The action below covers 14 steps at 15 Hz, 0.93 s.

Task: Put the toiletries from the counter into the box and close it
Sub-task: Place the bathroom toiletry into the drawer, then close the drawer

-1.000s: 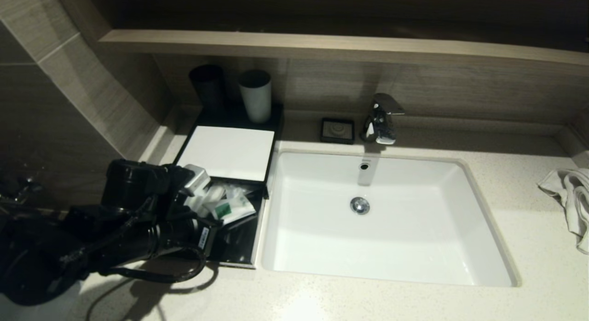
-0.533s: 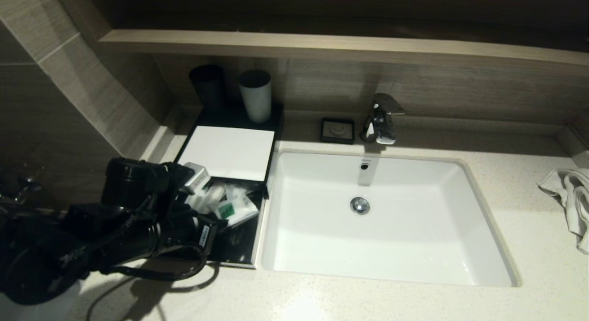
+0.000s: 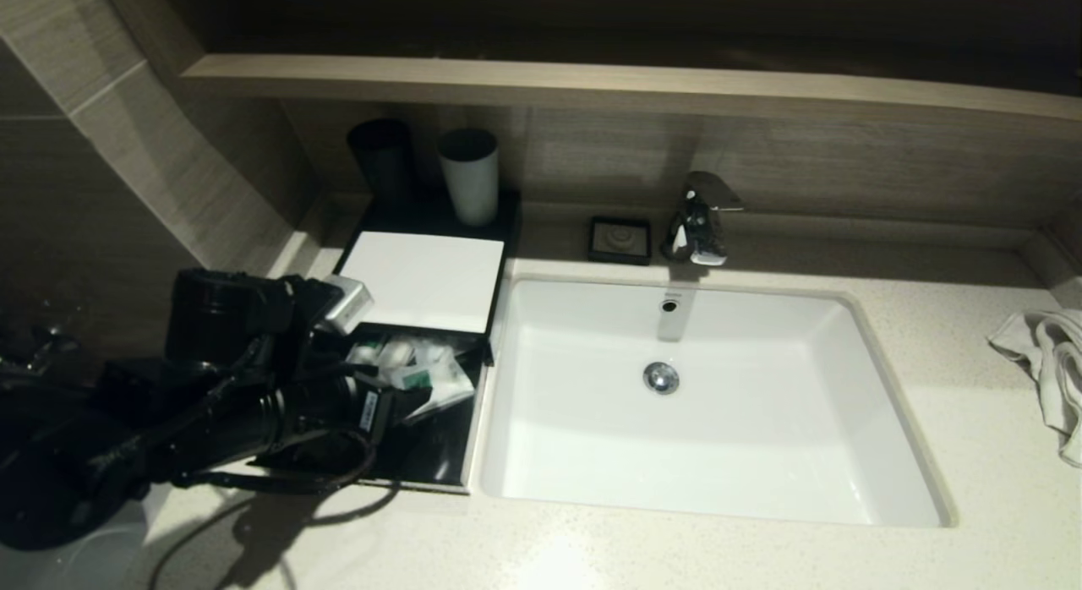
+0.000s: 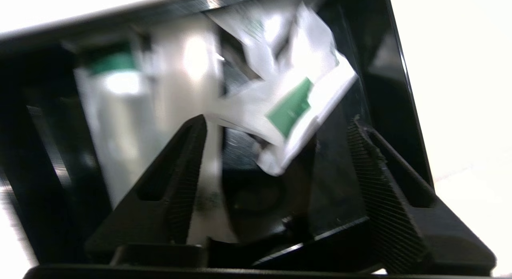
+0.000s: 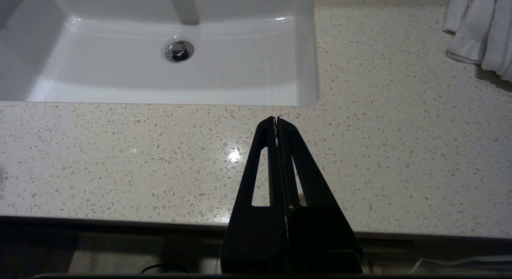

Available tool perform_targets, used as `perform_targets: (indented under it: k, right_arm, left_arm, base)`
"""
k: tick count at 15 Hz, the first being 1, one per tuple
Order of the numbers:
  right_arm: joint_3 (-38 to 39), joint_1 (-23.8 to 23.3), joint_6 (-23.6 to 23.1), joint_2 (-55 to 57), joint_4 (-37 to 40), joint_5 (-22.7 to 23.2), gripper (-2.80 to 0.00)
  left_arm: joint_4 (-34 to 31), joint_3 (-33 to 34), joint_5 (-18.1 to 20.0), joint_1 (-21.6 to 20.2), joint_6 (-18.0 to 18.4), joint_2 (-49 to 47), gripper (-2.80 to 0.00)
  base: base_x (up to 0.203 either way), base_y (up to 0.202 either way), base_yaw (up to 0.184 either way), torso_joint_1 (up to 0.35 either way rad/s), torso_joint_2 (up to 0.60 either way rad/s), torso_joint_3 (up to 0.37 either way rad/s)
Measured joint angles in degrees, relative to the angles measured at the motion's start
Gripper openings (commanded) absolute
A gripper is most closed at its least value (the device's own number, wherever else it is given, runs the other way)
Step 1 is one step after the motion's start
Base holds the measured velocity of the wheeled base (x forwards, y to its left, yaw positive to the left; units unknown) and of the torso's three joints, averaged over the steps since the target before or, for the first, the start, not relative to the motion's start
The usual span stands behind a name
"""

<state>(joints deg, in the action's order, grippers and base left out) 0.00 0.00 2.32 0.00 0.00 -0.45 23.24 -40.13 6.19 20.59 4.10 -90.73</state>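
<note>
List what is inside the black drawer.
The drawer holds clear packets with green labels. The left arm covers its left part, so the count is unclear.

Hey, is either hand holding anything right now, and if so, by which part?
Nothing is held. The left hand is open over the drawer, with the packets lying loose. The right hand is shut and empty.

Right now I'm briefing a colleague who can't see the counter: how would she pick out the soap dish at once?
Start at the white sink and find the chrome tap behind it. Just to the tap's left, against the back wall, sits the soap dish: small, black, square and low. The black cup and grey cup further left are tall.
</note>
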Motion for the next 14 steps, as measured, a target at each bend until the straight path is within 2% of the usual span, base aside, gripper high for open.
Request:
perform_targets:
  k: [7, 8, 10, 14]
  right_arm:
    - [0.0, 0.0, 0.0, 0.0, 0.0, 0.0, -2.80]
    - [0.0, 0.0, 0.0, 0.0, 0.0, 0.0, -2.80]
    - [0.0, 0.0, 0.0, 0.0, 0.0, 0.0, -2.80]
    - [0.0, 0.0, 0.0, 0.0, 0.0, 0.0, -2.80]
  left_arm:
    - [-0.6, 1.5, -0.1, -1.8, -0.4, 7.8, 0.00]
    - [-0.8, 2.3, -0.1, -1.8, -0.4, 8.8, -2.80]
    - [-1.0, 4.0, -1.2, -1.8, -0.4, 10.6, -2.80]
    - [-1.1, 7.5, -6.5, -1.8, -0.5, 12.5, -2.80]
  base:
    - [0.000, 0.000, 0.000, 0.000, 0.00, 0.000]
    - [0.000, 0.000, 0.000, 0.000, 0.00, 0.000]
    - [0.000, 0.000, 0.000, 0.000, 0.00, 0.000]
    - [0.000, 0.000, 0.000, 0.000, 0.00, 0.000]
